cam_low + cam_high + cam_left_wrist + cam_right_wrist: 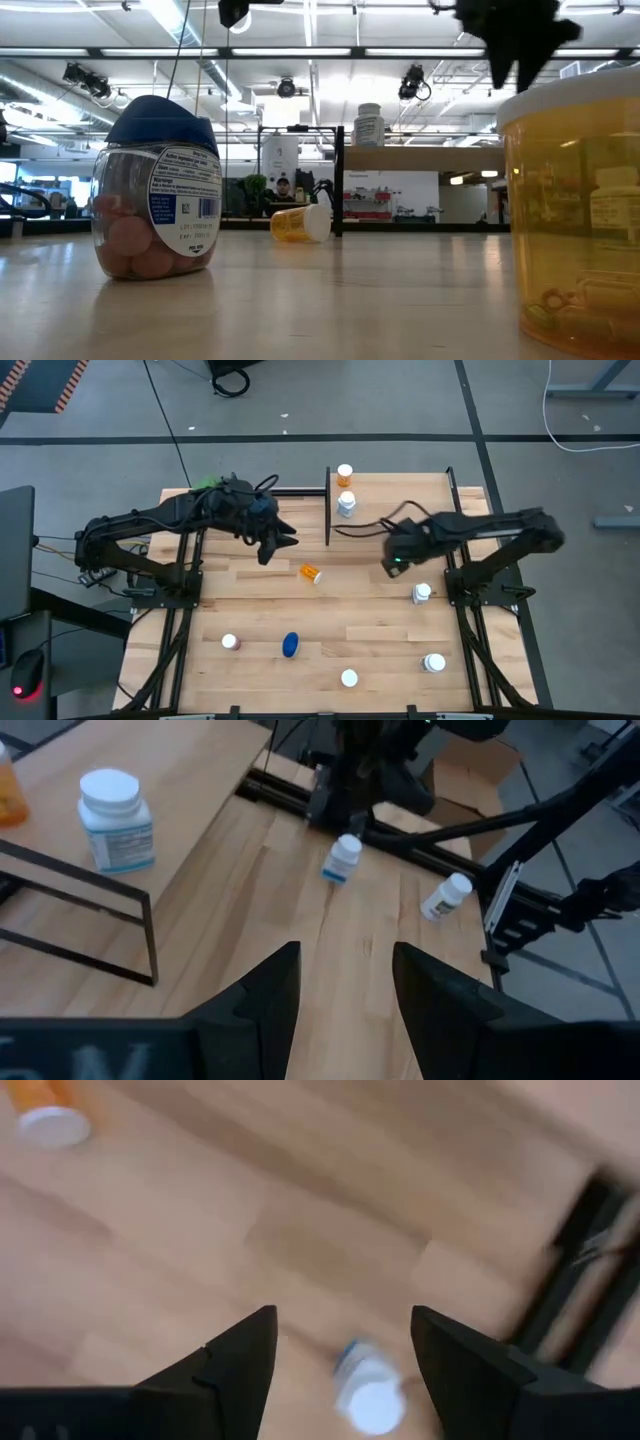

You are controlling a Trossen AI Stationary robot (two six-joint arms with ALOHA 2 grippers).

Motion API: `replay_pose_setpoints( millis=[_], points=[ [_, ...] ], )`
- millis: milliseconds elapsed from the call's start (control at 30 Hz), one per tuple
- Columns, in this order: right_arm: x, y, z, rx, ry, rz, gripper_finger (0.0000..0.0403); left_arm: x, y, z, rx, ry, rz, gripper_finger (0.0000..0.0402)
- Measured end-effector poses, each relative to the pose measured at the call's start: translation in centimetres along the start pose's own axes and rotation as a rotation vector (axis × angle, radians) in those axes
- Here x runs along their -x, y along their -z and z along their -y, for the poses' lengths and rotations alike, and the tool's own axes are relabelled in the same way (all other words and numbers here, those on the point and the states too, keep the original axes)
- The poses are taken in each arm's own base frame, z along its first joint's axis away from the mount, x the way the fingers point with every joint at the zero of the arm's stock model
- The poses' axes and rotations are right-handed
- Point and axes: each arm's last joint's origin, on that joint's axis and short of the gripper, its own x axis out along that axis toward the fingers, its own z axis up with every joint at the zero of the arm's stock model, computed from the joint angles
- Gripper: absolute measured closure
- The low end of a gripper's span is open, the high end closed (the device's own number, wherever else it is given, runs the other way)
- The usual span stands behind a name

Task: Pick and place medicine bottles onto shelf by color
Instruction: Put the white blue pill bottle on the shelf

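Note:
The light wood shelf point(400, 495) stands at the table's far right. An orange bottle point(344, 473) and a white bottle point(346, 503) stand on its left end, as the left wrist view point(115, 820) also shows. My left gripper point(288, 541) hovers open and empty just left of the shelf. My right gripper point(390, 563) hovers open and empty in front of the shelf. An orange bottle point(311, 572) lies on its side between the two grippers. A white bottle point(370, 1395) shows blurred below my right gripper's fingers, clear of them.
On the tabletop stand a white bottle point(421, 593) and another point(433, 662) at the right, a white-capped orange bottle point(348, 678) and a blue one point(290, 645) near the front, and a white-capped one point(229, 642) at the left. A green patch point(205, 482) shows on my left arm.

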Motion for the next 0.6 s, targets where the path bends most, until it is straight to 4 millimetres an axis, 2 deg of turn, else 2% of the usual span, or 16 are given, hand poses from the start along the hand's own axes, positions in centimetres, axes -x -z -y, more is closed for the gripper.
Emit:
replay_pose_setpoints(
  millis=[200,433,600],
  points=[
    [-2.0,2.6,3.1,-0.153,-0.013,-0.094,0.0152,0.2,0.0,0.0,0.014,0.001,0.002,0.0234],
    [-5.0,4.3,3.8,-0.156,0.063,-0.278,0.0103,0.2,0.0,0.0,0.012,0.002,0.003,0.0234],
    [-5.4,4.4,3.9,-0.186,0.082,-0.281,0.0084,0.3,0.0,0.1,0.024,0.003,0.007,0.0234]
  ],
)
